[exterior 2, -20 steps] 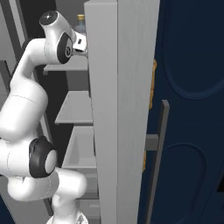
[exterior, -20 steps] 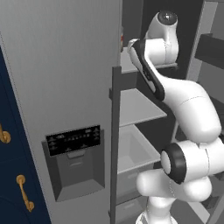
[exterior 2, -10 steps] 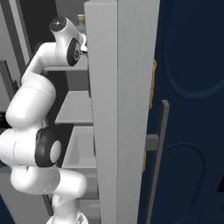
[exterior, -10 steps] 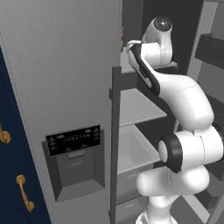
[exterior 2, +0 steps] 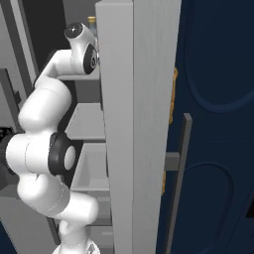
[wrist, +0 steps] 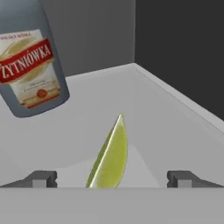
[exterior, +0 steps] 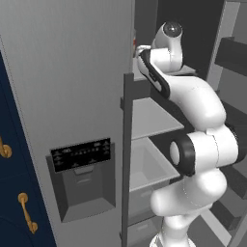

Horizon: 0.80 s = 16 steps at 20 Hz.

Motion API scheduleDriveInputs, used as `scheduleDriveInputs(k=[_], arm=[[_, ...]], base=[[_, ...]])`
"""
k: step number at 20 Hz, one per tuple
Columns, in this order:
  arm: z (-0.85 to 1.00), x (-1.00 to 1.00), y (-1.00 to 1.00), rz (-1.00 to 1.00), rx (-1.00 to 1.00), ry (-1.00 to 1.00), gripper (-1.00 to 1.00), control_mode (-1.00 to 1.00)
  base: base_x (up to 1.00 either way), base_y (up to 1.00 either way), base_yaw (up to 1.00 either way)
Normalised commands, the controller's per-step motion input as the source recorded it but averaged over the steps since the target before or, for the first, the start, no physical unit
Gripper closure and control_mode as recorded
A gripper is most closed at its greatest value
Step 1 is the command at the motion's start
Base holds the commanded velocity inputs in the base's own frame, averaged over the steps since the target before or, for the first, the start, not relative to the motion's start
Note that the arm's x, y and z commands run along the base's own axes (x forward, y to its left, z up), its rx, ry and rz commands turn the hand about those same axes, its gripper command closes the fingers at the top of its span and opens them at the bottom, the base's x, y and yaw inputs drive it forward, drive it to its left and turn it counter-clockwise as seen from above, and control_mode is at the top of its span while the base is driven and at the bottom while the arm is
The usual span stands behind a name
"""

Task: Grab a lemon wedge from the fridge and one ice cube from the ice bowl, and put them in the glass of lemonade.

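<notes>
The lemon wedge (wrist: 111, 153), a small yellow-green slice, stands on edge on a white shelf inside the fridge (exterior: 72, 96). My gripper (wrist: 112, 179) is open, and the wedge sits centred between its two dark fingertips (wrist: 41, 178), close in front of the hand. In the left base view the arm (exterior: 193, 96) reaches up and left onto the upper shelf behind the open door's edge. The right base view shows the arm's wrist (exterior 2: 84, 49) going in behind the grey door (exterior 2: 134, 124). The ice bowl and the glass of lemonade are out of view.
A labelled bottle (wrist: 28, 57) stands on the same shelf just left of and behind the wedge. The shelf's back and right walls (wrist: 175, 109) close in the space. The door's dark handle (exterior: 126, 154), the dispenser (exterior: 84, 176) and navy cabinets (exterior 2: 213, 124) flank the arm.
The arm's upper joints have shifted a little left, carrying the hand further onto the fridge shelf. The gripper has stayed open.
</notes>
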Motion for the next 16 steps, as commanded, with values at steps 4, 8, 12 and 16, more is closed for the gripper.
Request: scheduleDriveInputs(k=[4,8,12,16], arm=[[0.0,0.28,0.0,0.0,0.0,0.0,-1.0,-1.0],[-0.07,0.13,0.0,0.0,0.0,0.06,-1.0,-1.0],[-0.03,-0.15,0.0,-0.01,0.0,0.04,-1.0,-1.0],[-0.19,-0.09,0.0,-0.02,0.0,0.0,-1.0,-1.0]], base=[[0.0,0.0,0.0],[0.0,0.0,0.0],[0.0,0.0,0.0],[0.0,0.0,0.0]])
